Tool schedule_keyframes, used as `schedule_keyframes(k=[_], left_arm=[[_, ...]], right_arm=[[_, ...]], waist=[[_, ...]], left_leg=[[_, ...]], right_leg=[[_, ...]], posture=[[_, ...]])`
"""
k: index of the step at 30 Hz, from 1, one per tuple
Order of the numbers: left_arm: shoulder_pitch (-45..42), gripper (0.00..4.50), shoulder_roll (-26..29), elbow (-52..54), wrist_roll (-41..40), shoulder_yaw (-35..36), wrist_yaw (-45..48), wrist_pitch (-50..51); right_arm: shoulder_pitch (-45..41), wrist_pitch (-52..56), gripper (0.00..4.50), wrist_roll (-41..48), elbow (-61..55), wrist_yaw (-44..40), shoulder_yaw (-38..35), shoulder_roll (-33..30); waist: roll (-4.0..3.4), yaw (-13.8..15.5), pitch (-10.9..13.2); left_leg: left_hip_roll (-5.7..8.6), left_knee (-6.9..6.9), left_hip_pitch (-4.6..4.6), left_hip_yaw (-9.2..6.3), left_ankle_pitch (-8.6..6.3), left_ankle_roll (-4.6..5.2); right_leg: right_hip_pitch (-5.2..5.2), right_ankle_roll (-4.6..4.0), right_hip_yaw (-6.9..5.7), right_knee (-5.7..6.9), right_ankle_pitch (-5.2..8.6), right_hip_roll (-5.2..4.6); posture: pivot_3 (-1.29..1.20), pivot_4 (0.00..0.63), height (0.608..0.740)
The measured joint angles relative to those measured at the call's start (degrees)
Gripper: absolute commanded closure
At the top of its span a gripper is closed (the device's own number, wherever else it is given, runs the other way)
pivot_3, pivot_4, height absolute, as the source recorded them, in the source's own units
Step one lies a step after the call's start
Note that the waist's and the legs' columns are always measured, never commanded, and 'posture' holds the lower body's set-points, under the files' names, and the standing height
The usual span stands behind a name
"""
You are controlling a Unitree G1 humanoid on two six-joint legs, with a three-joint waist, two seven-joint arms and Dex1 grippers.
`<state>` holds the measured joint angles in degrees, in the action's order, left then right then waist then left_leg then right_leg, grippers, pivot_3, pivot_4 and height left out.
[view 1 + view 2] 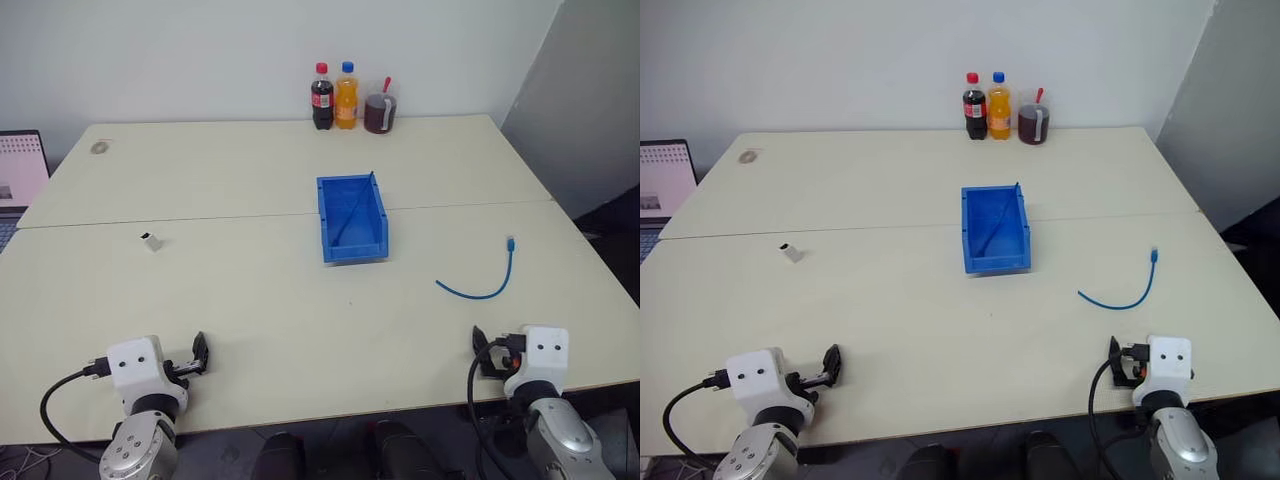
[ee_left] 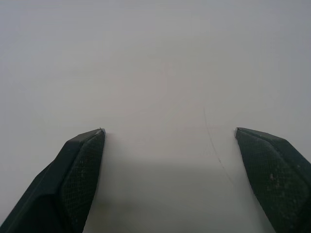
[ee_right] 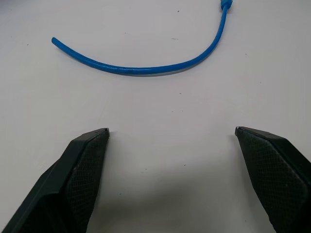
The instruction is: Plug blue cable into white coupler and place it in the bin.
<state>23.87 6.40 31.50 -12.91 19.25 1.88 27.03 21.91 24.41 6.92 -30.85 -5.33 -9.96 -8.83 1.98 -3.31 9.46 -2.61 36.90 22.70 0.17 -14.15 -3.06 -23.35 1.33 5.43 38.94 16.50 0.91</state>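
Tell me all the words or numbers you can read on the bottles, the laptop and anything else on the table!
No text can be read here.
Dark cola bottle: red label, print too small to read.
Orange bottle: label too small to read.
Cup with dark drink: no label visible.
Laptop: screen content blurred.
Bin, blue cable, white coupler: no visible markings.

Curved blue cable (image 1: 482, 281) right of bin (image 1: 351, 219); white coupler (image 1: 152, 241) far left.
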Motion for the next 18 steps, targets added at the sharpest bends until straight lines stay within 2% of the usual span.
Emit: schedule_keyframes(k=[10, 18], left_arm=[[0.8, 0.0, 2.5, -0.7, 4.4, -5.0, 1.4, -3.8], [-0.2, 0.0, 3.2, -3.4, 4.8, -5.6, 2.9, -7.0]], right_arm=[[-0.4, 0.0, 0.09, -0.3, 0.3, 0.4, 0.0, 0.3], [-2.3, 0.0, 0.09, -0.5, 1.4, 1.2, -0.3, 0.3]], waist=[[0.0, 0.1, 0.0], [-0.03, 0.2, 0.0]], left_leg=[[-0.02, 0.02, 0.0, -0.01, 0.0, 0.0], [0.0, 0.03, -0.01, 0.0, 0.0, 0.01]], right_leg=[[0.02, 0.01, 0.02, -0.01, 0.0, -0.08], [0.05, 0.01, 0.01, -0.01, -0.01, -0.1]], posture=[[0.0, 0.15, 0.74], [0.0, 0.15, 0.74]])
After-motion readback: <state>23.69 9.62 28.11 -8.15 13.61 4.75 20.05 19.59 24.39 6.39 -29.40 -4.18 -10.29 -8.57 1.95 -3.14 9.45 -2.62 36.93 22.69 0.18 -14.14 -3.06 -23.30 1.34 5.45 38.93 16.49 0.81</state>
